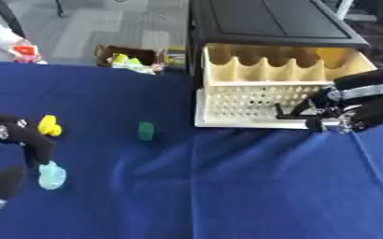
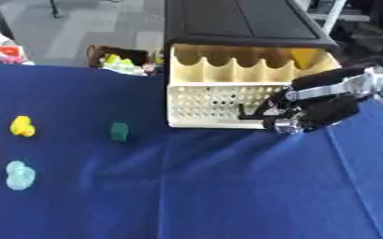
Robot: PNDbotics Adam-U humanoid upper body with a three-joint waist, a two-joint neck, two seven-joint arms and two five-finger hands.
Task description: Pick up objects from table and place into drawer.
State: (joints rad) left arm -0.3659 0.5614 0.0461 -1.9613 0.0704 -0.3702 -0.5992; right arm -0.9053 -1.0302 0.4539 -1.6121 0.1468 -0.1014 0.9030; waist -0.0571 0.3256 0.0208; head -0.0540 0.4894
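At the left edge of the left eye view the left hand (image 1: 19, 140) hung well above the blue table (image 1: 227, 196), its dark fingers curled downward and open, holding nothing. Just right of its upper part sat a yellow object (image 1: 49, 125), and below its fingertip lay a pale cyan object (image 1: 52, 176); the finger was not touching the cyan one. That placing suggested the left hand was being set to take one of these two, since both lay within its reach and far from the other arm. Further right, alone on the cloth, stood a small green block (image 2: 119, 131), apart from both hands and roughly midway between the yellow object and the drawer. Beyond the table's far edge a cardboard box (image 1: 121, 56) held some bright odds and ends, outside the work. Right of centre the cream drawer (image 2: 219, 100) stood pulled out from its black cabinet (image 2: 236, 21), its scalloped dividers showing and no object visible inside it, so by my judgement the placing had not yet begun. The right hand (image 2: 297, 119) rested at the drawer's front right corner, fingers bent against the perforated wall, probably holding it open or steadying it; all three small things lay well to its left.
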